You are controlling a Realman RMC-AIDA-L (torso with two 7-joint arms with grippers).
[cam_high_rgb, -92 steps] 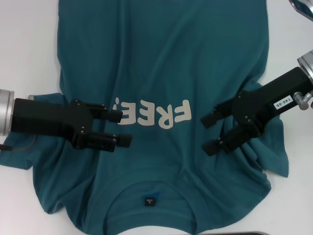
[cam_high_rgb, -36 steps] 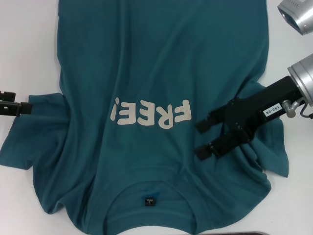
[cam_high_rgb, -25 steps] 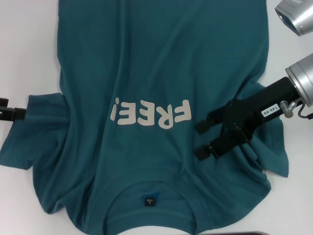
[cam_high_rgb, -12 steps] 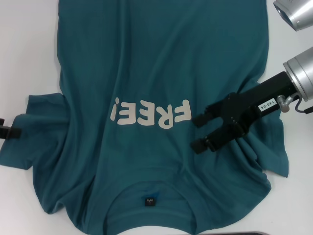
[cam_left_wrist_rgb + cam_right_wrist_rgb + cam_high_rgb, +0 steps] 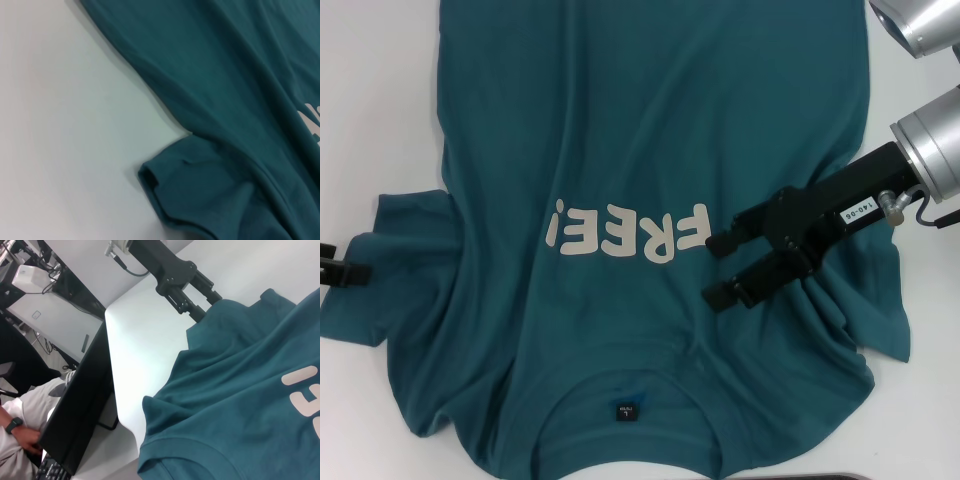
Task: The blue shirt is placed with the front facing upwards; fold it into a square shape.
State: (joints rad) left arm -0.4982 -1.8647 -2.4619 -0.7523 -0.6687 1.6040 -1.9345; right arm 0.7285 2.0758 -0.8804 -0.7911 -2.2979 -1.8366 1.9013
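Far left in the head view: only a black tip of the left gripper (image 5: 342, 272) showing at the frame edge, touching or just above the left sleeve (image 5: 390, 270); no telling there whether spread or closed. Seen from across in the right wrist view, the same gripper (image 5: 205, 304) reaching down to the sleeve's edge with two parallel fingers (image 5: 196, 310) set wide apart, apparently with nothing pinched between them, though the very tips are hidden by cloth. Left wrist view: that sleeve and the shirt's side, with a bit of lettering, on the white table (image 5: 60, 125). Across the middle: the blue shirt (image 5: 650, 130) spread flat, front up, collar (image 5: 625, 400) and its small dark label (image 5: 624, 411) nearest the robot, hem running off the far edge, white "FREE" lettering (image 5: 630, 232) reading upside down from the head camera. Long axis therefore straight away from the body, sleeves out to either side. Right of the letters: the right gripper (image 5: 722, 268) hanging over the chest just beside the first letter, fingers wide apart, holding nothing, pointing inward toward the shirt's midline. Behind it, the right sleeve (image 5: 875, 310) bunched and wrinkled under the arm. Judged from this: each sleeve on its own arm's side, the left pincer already at its cloth, the right one inboard of its sleeve and needing to back outward before any grasp for a fold across the long axis.
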